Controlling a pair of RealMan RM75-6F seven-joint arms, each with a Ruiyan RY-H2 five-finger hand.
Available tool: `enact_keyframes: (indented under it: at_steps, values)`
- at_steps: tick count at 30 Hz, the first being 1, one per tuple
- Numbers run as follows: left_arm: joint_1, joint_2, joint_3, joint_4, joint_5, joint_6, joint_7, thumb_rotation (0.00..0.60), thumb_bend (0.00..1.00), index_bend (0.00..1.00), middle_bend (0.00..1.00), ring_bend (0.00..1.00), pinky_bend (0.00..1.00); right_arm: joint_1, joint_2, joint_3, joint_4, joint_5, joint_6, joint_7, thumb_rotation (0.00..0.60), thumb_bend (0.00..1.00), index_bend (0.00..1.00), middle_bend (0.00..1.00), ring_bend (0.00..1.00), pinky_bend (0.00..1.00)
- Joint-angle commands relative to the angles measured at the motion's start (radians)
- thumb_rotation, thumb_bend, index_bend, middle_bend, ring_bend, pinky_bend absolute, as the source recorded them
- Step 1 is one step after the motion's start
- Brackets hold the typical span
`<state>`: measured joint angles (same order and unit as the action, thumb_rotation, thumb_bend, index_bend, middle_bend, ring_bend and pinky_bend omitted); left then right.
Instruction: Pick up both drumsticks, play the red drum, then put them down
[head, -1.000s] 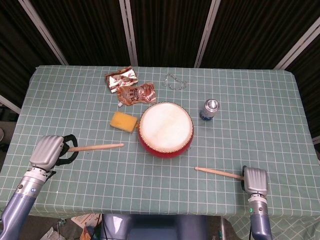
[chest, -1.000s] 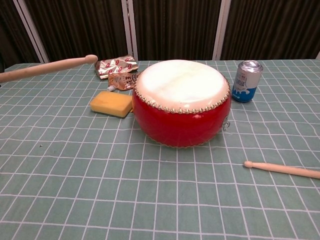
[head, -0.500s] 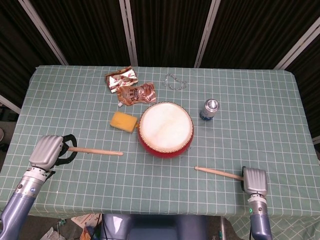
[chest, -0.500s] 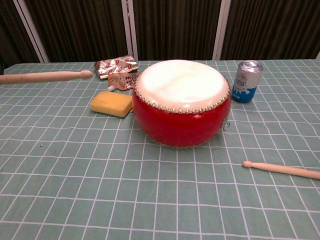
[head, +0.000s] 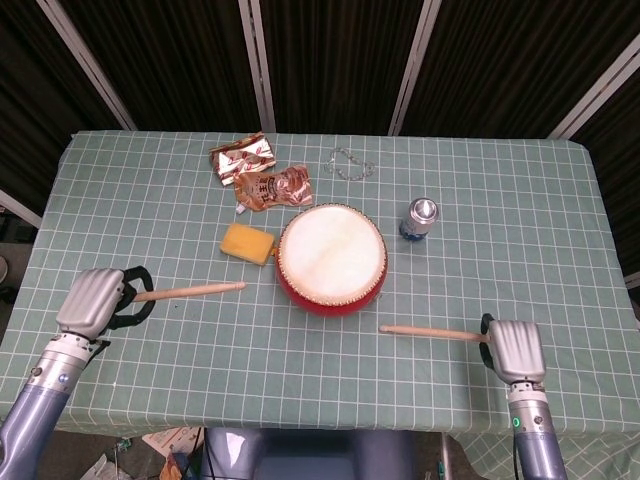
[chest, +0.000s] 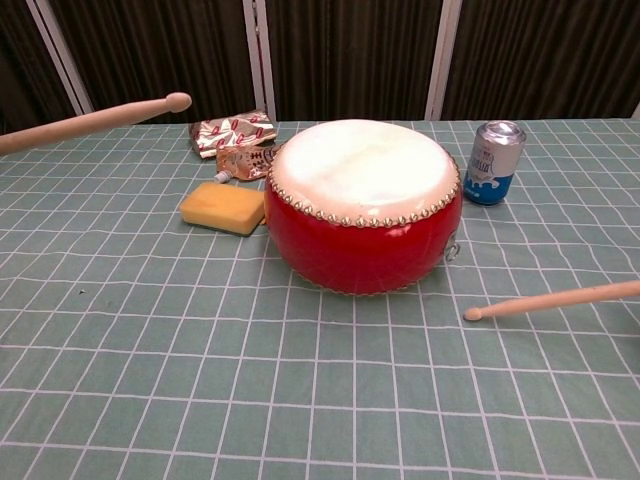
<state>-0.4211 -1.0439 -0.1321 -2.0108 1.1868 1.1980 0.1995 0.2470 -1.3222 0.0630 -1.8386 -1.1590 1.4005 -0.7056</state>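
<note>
The red drum (head: 332, 259) (chest: 362, 207) with its pale skin stands mid-table. My left hand (head: 93, 300) grips a wooden drumstick (head: 188, 292) (chest: 93, 118) at the near left. That stick is raised and its tip points toward the drum without reaching it. At the near right my right hand (head: 514, 349) grips the other drumstick (head: 430, 333) (chest: 554, 299). Its tip hovers just right of the drum's base, clear of the cloth. Neither hand shows in the chest view.
A yellow sponge (head: 247, 244) (chest: 222, 207) lies left of the drum. Foil snack packets (head: 262, 176) (chest: 236, 141) sit behind it, with a silvery beaded bracelet behind the drum. A blue drink can (head: 420, 219) (chest: 495, 162) stands right of the drum. Green checked cloth covers the table (head: 520, 210).
The right hand has lifted its stick off the cloth and swung its tip toward the drum. The left stick dipped, then rose again.
</note>
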Motion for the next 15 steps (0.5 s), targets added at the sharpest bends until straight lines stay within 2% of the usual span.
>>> enact_keyframes:
  at_steps: [1, 9, 15]
  values:
    - [-0.002, 0.004, -0.006, -0.010, -0.006, 0.002, -0.001, 0.600, 0.58, 0.75, 1.00, 1.00, 1.00, -0.015, 0.085, -0.012, -0.065, -0.061, 0.017, 0.057, 0.600, 0.71, 0.95, 1.00, 1.00, 1.00]
    - [-0.017, 0.009, -0.026, -0.028, -0.026, 0.006, 0.022, 0.600, 0.58, 0.75, 1.00, 1.00, 1.00, -0.042, 0.193, -0.021, -0.109, -0.100, 0.019, 0.170, 0.600, 0.71, 0.95, 1.00, 1.00, 1.00]
    - [-0.061, 0.034, -0.074, -0.048, -0.075, -0.010, 0.067, 0.600, 0.58, 0.75, 1.00, 1.00, 1.00, -0.042, 0.304, 0.042, -0.214, -0.085, 0.030, 0.290, 0.600, 0.71, 0.95, 1.00, 1.00, 1.00]
